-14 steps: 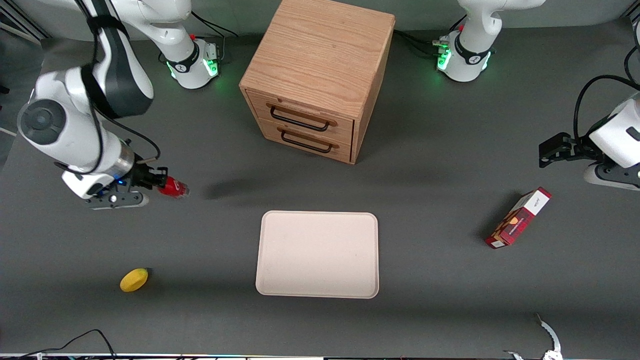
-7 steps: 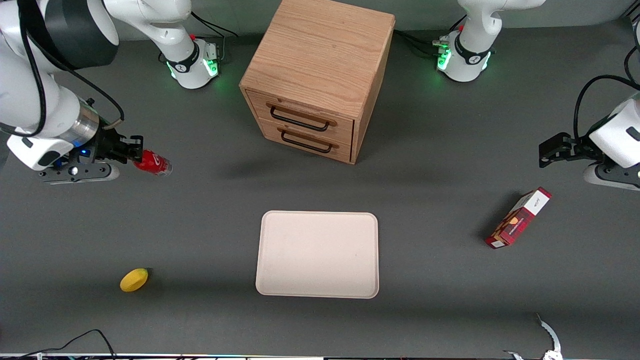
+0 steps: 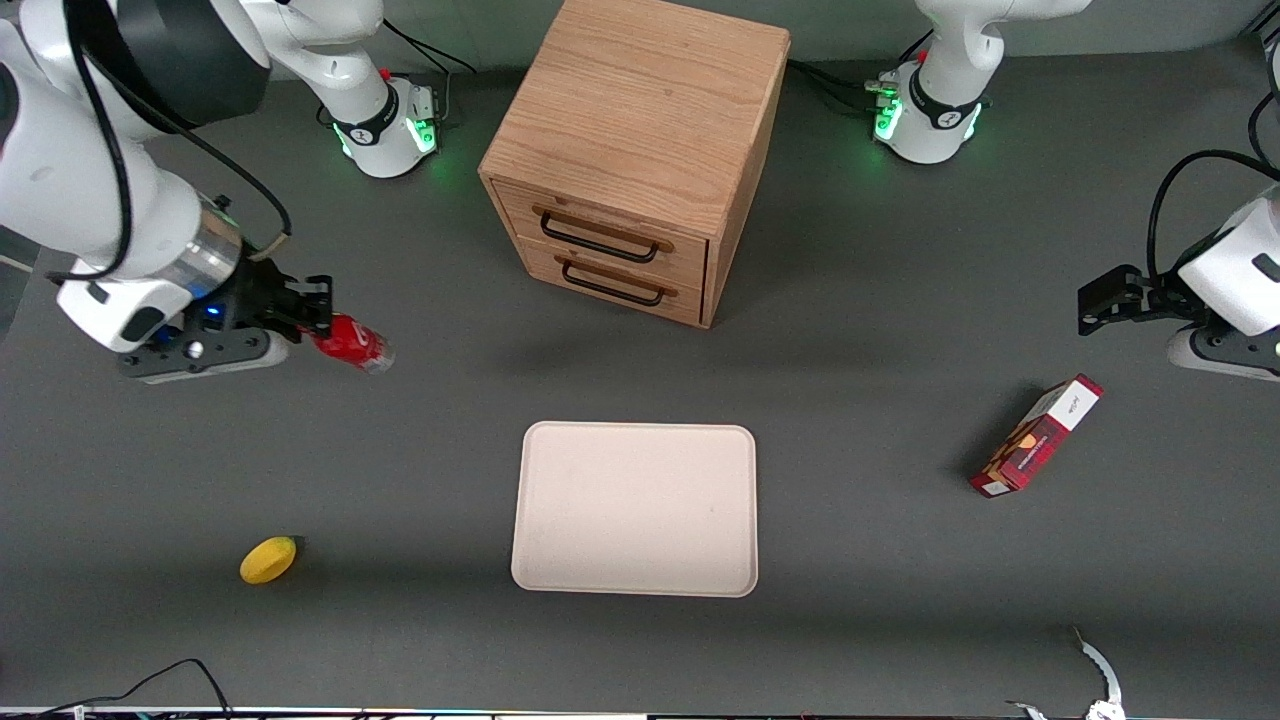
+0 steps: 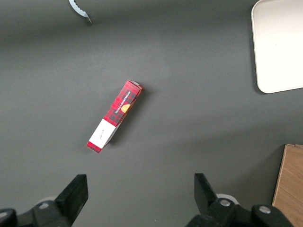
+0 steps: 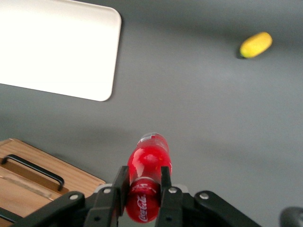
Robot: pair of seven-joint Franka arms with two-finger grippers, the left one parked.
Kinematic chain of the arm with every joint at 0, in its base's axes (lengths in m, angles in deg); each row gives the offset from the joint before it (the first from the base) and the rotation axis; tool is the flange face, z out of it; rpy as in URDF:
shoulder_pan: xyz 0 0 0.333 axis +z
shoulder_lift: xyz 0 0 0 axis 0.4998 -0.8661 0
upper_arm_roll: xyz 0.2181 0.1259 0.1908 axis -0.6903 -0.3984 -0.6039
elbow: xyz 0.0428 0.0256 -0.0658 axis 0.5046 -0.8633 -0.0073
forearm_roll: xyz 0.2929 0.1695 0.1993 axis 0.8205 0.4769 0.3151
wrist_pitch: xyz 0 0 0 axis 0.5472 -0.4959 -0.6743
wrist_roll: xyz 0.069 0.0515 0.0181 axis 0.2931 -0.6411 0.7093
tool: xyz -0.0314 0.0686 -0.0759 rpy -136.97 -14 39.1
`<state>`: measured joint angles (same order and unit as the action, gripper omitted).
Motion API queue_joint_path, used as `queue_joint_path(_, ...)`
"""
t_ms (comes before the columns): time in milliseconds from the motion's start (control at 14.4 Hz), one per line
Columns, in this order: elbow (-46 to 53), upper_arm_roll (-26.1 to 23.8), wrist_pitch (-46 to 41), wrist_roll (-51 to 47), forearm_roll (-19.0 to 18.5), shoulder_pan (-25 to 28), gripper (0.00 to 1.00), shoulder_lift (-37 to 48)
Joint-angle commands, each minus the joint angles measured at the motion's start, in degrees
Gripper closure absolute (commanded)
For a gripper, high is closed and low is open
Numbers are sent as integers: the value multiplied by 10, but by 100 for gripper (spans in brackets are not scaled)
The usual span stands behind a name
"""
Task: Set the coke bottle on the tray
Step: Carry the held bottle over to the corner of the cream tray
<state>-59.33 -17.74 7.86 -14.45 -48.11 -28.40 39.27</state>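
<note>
The small red coke bottle (image 3: 350, 343) (image 5: 147, 165) hangs tilted above the table toward the working arm's end, clear base pointing toward the tray. My right gripper (image 3: 318, 322) (image 5: 142, 177) is shut on it, one black finger (image 5: 120, 180) pressed on each side near the cap end. The cream-beige tray (image 3: 636, 509) (image 5: 57, 49) lies flat in the middle of the table, nearer the front camera than the cabinet, with nothing on it. Bottle and tray are well apart.
A wooden two-drawer cabinet (image 3: 640, 150) (image 5: 33, 187) stands farther from the camera than the tray. A yellow lemon (image 3: 268, 559) (image 5: 256, 45) lies near the front edge at the working arm's end. A red rectangular carton (image 3: 1036, 436) (image 4: 115, 116) lies toward the parked arm's end.
The gripper lifted the bottle up and away from the tray, then swung back toward the tray and nearer the camera. Its hold on the bottle has stayed the same.
</note>
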Motion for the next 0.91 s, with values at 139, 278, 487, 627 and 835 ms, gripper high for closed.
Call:
queue_joint_path(139, 122, 7, 13, -13, -1, 67, 100, -98)
queue_joint_path(278, 134, 6, 40, -12, -1, 72, 100, -125)
queue_joint_path(487, 139, 10, 104, -4, -10, 90, 100, -167)
queue_joint_path(627, 174, 10, 116, -3, -47, 110, 100, -215)
queue_joint_path(835, 189, 10, 142, -5, -109, 128, 100, -260)
